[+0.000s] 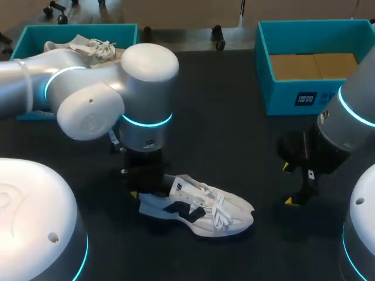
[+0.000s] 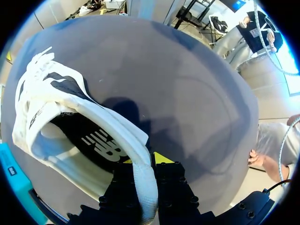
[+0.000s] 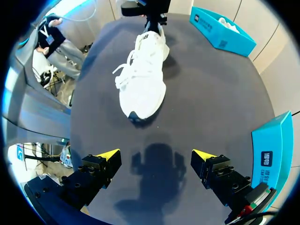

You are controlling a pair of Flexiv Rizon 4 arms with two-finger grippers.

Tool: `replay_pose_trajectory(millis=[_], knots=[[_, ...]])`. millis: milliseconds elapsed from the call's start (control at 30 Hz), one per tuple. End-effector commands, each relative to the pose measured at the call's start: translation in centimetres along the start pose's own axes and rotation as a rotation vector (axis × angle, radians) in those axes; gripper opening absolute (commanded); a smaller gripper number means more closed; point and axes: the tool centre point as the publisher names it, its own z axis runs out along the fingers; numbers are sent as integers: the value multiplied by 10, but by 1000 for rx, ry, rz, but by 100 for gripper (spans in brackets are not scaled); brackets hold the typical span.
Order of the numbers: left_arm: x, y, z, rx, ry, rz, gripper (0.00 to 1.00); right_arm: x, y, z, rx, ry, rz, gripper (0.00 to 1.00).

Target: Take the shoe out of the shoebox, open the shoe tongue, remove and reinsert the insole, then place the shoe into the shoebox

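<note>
Left shoebox (image 1: 35, 32) holds a second shoe (image 1: 88, 47), white and laced; right shoebox (image 1: 293, 96) holds a brown insert (image 1: 313, 65). The shoe (image 1: 205, 211) lies on the desk (image 1: 222, 117), its heel collar clamped between the fingers of the left end effector (image 2: 144, 160). The right end effector (image 3: 157, 157), fingers apart, hangs over the desk, with the shoe ahead of it and well apart.

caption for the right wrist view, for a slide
Open right gripper faces the white shoe on the dark table, its heel pinched by the left gripper.

Bright, even light falls from above. The right gripper (image 3: 155, 155) casts a soft shadow on the dark table (image 3: 211, 93).
</note>
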Motion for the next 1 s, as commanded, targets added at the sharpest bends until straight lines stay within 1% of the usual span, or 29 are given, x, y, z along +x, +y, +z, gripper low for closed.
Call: replay_pose_trajectory(millis=[33, 367, 667, 733, 1000], knots=[[-6, -4, 2, -17, 3, 11, 0, 1, 0, 1, 0, -2, -1, 100], [-14, -14, 5, -78, -4, 103, 0, 1, 0, 1, 0, -2, -1, 100], [-21, -13, 7, -83, -1, 102, 0, 1, 0, 1, 0, -2, -1, 100], [-23, -12, 9, -94, 5, 102, 0, 1, 0, 1, 0, -2, -1, 100], [-25, -10, 12, -91, 8, 112, 0, 1, 0, 1, 0, -2, -1, 100]])
